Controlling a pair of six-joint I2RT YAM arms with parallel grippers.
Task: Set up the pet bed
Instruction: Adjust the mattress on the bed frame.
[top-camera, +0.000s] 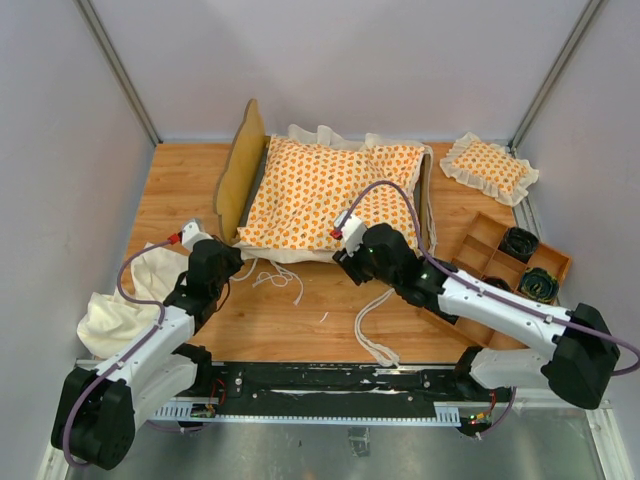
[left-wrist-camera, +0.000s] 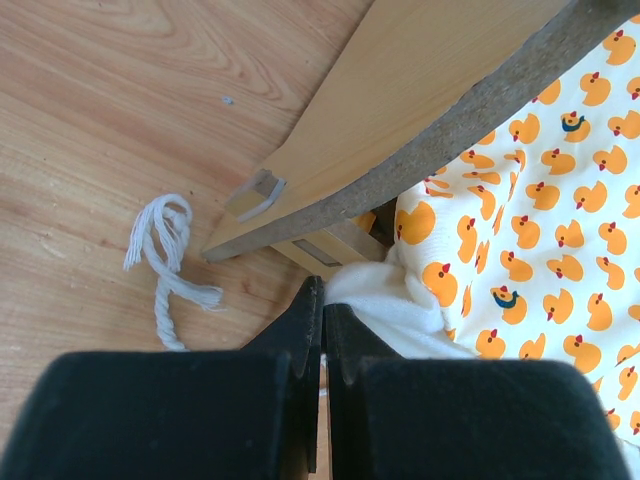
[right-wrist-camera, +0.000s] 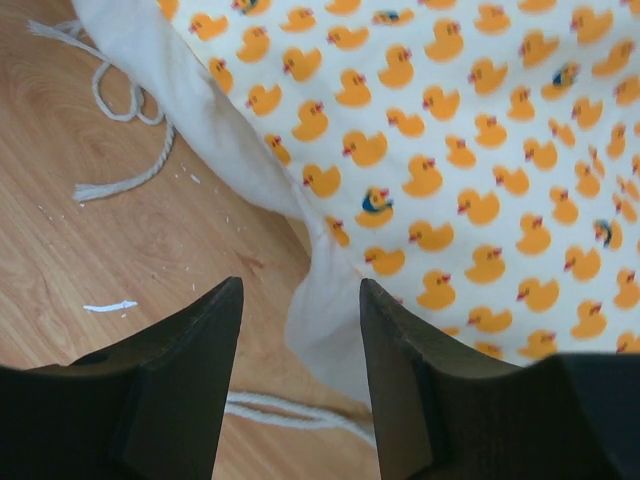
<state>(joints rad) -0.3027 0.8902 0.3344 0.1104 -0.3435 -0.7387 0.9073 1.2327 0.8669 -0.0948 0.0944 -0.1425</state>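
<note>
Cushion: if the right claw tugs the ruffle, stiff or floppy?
Likely floppy: on the cushion, the ruffle sags in folds inside the open right claw. It is probably light and soft-stuffed, since it lies puffed in the frame. A corner tug may bunch it rather than slide it whole.

The cushion (top-camera: 325, 190) lay on the bed frame (top-camera: 243, 170) at the middle of the table (top-camera: 180, 190), with the headboard on its left and the footboard on its right. Tie strings (top-camera: 278, 275) trailed on the table before the cushion's near edge — a looped cord (top-camera: 375, 335) lay nearer still, to their right. The small pillow (top-camera: 490, 167) sat at the far right, behind the divided tray (top-camera: 482, 236); the cloth (top-camera: 120, 300) lay at the near left.
</note>
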